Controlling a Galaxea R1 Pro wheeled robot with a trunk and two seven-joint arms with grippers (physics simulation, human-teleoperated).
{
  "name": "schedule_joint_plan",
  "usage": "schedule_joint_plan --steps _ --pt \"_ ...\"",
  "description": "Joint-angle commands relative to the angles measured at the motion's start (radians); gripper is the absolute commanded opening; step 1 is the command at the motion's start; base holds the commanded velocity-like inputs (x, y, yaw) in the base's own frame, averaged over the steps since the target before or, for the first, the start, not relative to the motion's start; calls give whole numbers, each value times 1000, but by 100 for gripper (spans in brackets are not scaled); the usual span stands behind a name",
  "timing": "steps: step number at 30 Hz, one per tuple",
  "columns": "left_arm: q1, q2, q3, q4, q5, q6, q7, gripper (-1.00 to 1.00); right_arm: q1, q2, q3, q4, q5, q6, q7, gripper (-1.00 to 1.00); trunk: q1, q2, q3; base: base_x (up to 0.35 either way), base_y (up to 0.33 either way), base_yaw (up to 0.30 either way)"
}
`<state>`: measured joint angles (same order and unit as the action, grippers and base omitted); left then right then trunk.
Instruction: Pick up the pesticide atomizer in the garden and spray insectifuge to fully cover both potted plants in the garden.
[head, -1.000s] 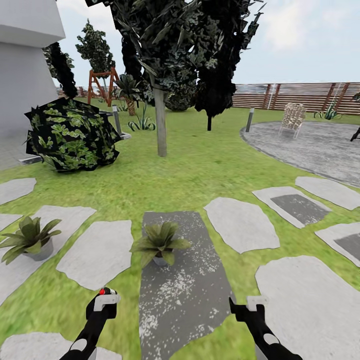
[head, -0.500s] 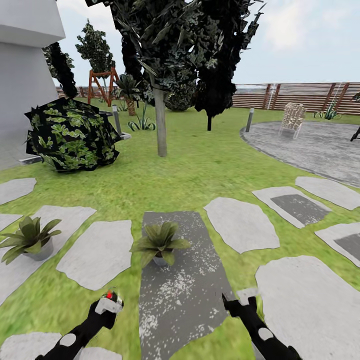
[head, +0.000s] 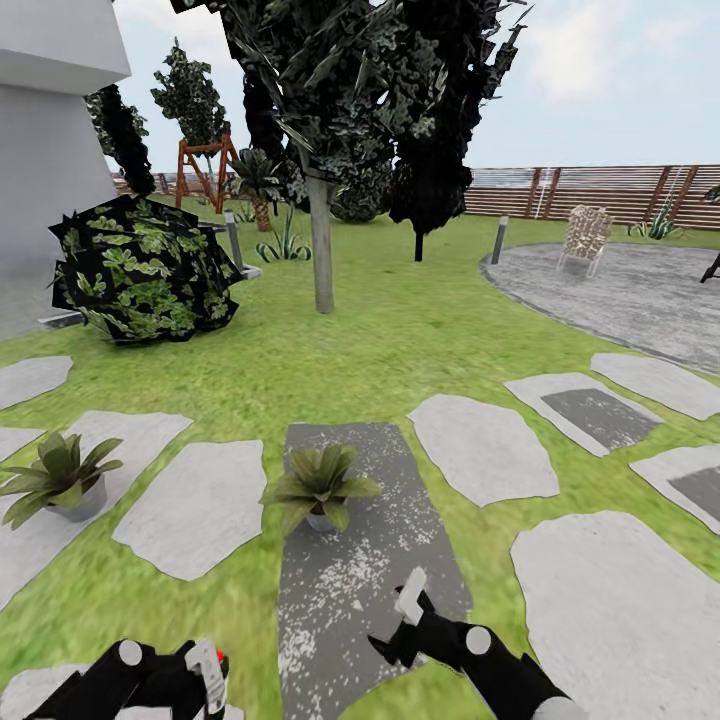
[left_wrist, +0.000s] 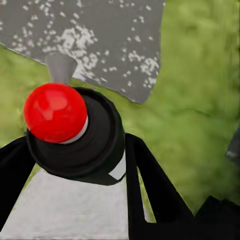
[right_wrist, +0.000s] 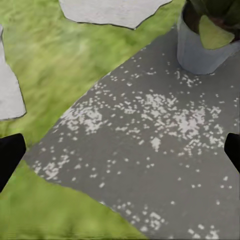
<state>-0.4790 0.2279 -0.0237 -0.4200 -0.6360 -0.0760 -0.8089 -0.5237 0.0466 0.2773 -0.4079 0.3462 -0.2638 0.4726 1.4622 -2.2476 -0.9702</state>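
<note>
The right arm has swung inward and the left arm has dropped lower since earlier: left tool (head: 205, 678) is gripping the pesticide atomizer (left_wrist: 75, 132) (red-capped), right tool (head: 405, 612) is hovering spread wide, empty, beside a potted plant (head: 320, 485).

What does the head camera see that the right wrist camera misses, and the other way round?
Head view: the wider garden, with a second potted plant on a pale stone, a tree trunk and the wooden fence. Right wrist view: the pot and its grey wall in close detail. Both: the dark speckled stepping stone and the middle potted plant standing on it.
</note>
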Motion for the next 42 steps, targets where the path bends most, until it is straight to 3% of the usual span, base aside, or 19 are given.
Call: schedule_joint_plan --steps 1,5,8,10,11,17,18,22,27,42 --pt "-28 -17 -4 -23 -68 22 -111 -100 -40 4 23 -1 96 19 104 100 0 0 -1 0 0 0" --pt "-82 -29 -4 -34 -131 35 -259 -100 -65 19 35 -28 211 57 199 100 0 0 -1 0 0 0" --pt "-93 -53 -5 -37 -167 37 -284 -100 -68 29 37 -43 235 92 239 100 0 0 -1 0 0 0" --pt "-96 -79 -5 -39 -211 39 -290 -100 -69 42 37 -67 242 111 268 100 0 0 -1 0 0 0" --pt "-103 -113 -4 -51 -257 41 -293 -100 -70 51 37 -94 245 144 287 -100 0 0 -1 0 0 0" --pt "-107 -157 -4 -57 -273 42 -293 -100 -73 53 40 -114 246 160 294 -100 0 0 -1 0 0 0" --pt "-107 -180 -4 -58 -277 42 -291 -100 -75 54 40 -131 246 161 299 -100 0 0 -1 0 0 0" --pt "-108 -207 -4 -64 -279 42 -290 -100 -76 69 40 -148 247 166 364 -100 0 0 -1 0 0 0" --pt "-109 -220 -4 -67 -278 41 -288 -100 -76 73 40 -152 247 169 383 -100 0 0 -1 0 0 0" --pt "-112 -225 2 -65 -262 26 -298 -100 -76 68 39 -150 247 167 385 -100 0 0 -1 0 0 0"
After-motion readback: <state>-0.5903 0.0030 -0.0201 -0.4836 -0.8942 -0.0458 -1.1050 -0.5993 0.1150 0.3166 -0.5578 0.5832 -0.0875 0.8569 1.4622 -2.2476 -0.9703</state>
